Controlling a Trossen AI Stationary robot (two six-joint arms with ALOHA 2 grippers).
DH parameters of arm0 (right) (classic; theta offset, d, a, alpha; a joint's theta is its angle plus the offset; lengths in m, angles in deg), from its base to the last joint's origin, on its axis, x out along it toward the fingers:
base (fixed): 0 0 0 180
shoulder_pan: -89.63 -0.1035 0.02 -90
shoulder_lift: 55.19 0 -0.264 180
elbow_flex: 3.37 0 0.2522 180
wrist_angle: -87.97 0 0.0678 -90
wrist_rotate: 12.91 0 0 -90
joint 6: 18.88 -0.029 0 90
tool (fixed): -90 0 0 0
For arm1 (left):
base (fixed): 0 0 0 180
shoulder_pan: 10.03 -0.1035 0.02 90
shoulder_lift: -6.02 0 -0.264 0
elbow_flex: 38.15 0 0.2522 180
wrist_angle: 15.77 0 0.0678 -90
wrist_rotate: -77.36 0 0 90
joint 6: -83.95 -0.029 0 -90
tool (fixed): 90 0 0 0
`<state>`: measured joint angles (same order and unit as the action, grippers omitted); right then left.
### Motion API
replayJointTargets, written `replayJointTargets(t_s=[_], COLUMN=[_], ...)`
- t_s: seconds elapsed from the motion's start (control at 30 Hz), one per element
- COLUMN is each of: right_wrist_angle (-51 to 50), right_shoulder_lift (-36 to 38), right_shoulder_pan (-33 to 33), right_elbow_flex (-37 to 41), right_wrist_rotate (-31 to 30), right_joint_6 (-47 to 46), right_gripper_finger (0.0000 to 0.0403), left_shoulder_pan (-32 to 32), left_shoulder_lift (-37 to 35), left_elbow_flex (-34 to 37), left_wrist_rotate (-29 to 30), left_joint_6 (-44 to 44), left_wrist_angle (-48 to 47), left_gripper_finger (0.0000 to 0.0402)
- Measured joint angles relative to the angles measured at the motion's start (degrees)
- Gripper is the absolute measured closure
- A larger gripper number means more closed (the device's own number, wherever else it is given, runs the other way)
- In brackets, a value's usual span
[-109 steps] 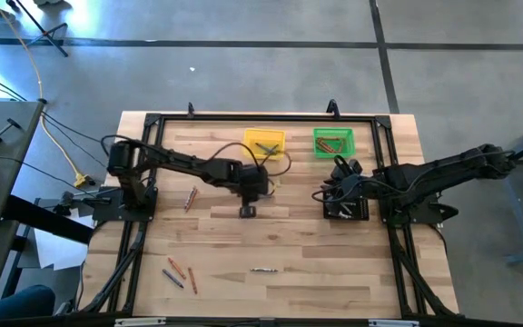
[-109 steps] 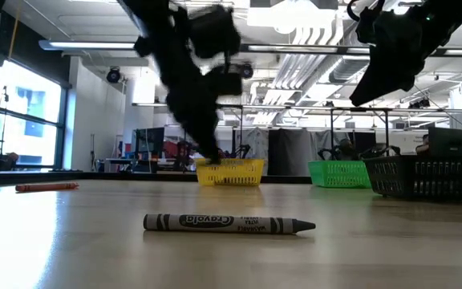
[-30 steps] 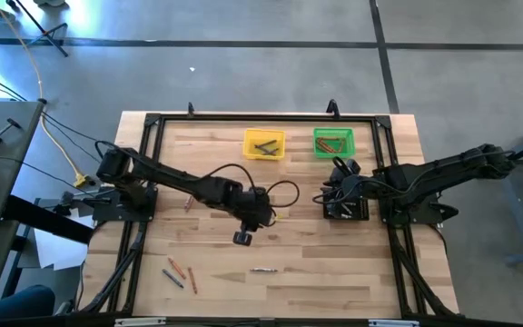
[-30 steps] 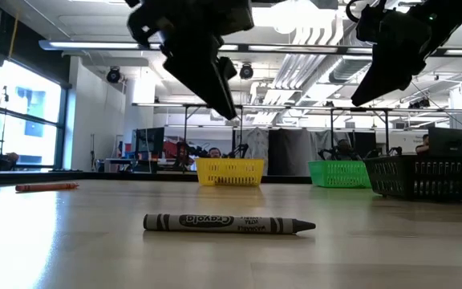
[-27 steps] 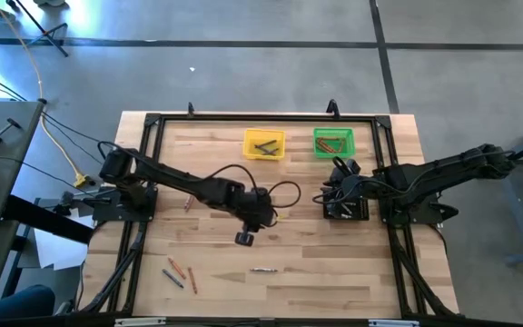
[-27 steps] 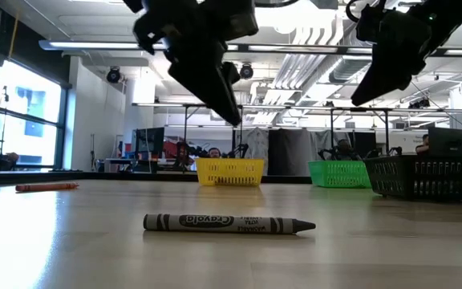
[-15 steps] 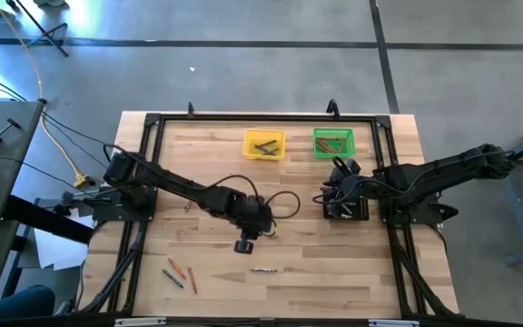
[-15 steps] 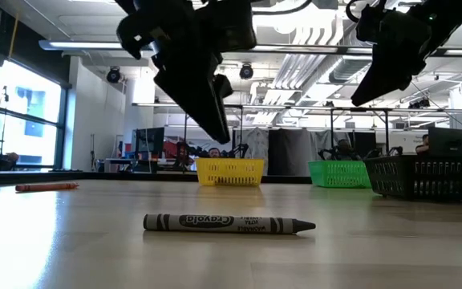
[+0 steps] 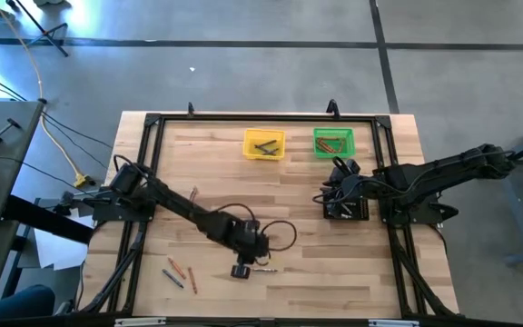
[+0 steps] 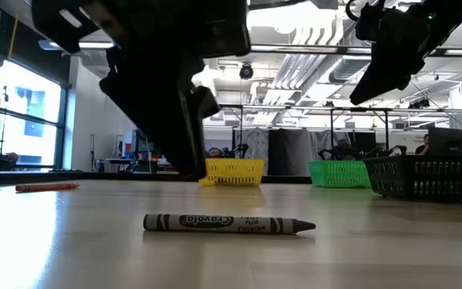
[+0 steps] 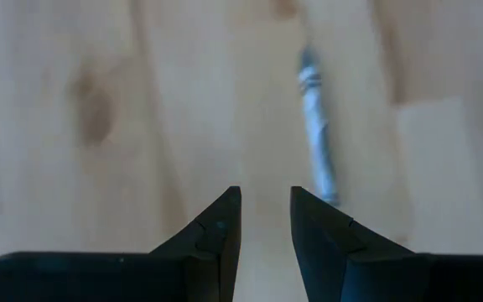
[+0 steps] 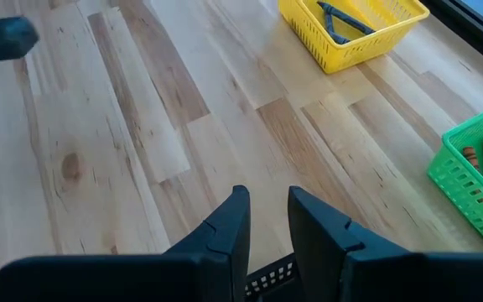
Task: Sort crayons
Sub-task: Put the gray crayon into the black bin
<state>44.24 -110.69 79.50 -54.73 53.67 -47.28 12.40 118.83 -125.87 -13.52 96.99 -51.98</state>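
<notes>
The left gripper [image 9: 241,271], jaws slightly parted and empty, had been carried from mid-table down to just beside a lone grey crayon [image 9: 262,270] near the table's [image 9: 334,263] front edge. A pickup seemed imminent. The right gripper [image 9: 340,166], likewise empty, was parked over the black tray [image 9: 346,211].

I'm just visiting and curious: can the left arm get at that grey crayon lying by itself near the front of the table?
Probably yes. The left gripper hangs beside the grey crayon, fingers slightly parted, with only bare table between them.
</notes>
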Motion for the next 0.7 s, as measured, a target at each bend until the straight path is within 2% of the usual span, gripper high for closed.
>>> replayJointTargets(t_s=[0.23, 0.43, 0.7], right_wrist_angle=[3.95, 7.26, 10.50], right_shoulder_lift=[-0.96, -2.01, -3.39], right_shoulder_pan=[0.24, 0.39, 0.50], right_elbow_flex=[0.00, 0.04, 0.02], right_wrist_rotate=[-0.08, -0.15, -0.18], right_joint_6=[-0.52, -10.47, -9.80], right_gripper_finger=[0.0324, 0.0324, 0.0324], left_shoulder_pan=[3.16, 4.99, 5.82], left_shoulder_lift=[1.99, 2.53, 2.49], left_elbow_flex=[0.00, -0.11, -0.12], left_wrist_rotate=[0.09, 1.28, 4.73], left_joint_6=[1.89, 2.02, 1.90], left_wrist_angle=[2.99, 6.43, 7.98], left_gripper_finger=[0.0312, 0.0312, 0.0312])
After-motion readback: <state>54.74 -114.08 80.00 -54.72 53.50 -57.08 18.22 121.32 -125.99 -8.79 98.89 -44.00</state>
